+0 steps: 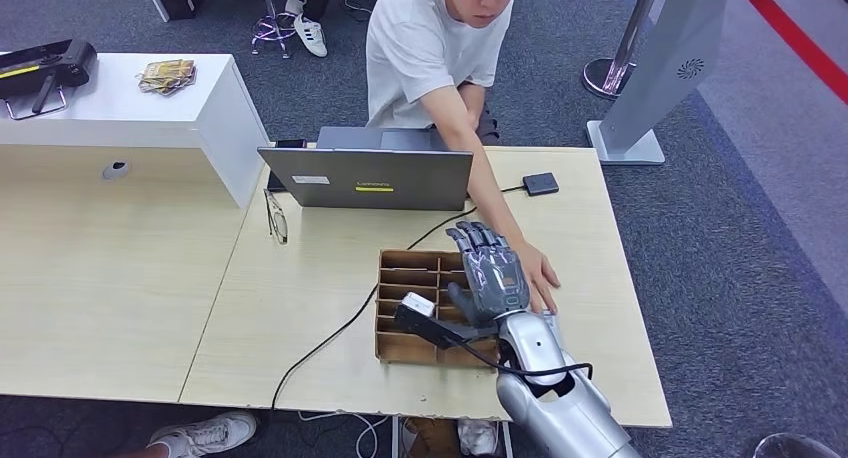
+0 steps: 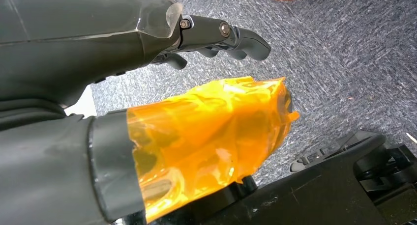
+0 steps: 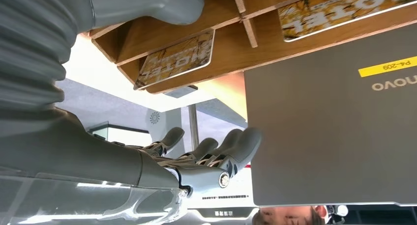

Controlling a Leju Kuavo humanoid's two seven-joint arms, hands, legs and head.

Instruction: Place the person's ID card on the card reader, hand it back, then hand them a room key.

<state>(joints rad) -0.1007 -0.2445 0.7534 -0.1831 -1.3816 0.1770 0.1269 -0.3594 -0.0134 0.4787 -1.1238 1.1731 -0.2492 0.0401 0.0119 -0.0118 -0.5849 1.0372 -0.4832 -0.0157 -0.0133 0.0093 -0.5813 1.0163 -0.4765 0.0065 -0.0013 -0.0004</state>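
Over the wooden organizer [image 1: 408,278], the right hand [image 1: 490,270] spreads empty fingers [image 3: 231,146] above two hotel cards [image 3: 178,58].

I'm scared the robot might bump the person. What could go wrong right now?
The right hand hovers open over the wooden card box, right beside the person's hand on the table. It might knock those fingers. A black cable runs along the box; the arm could snag it. The hotel cards stand upright in narrow slots, so the hand may fumble one.
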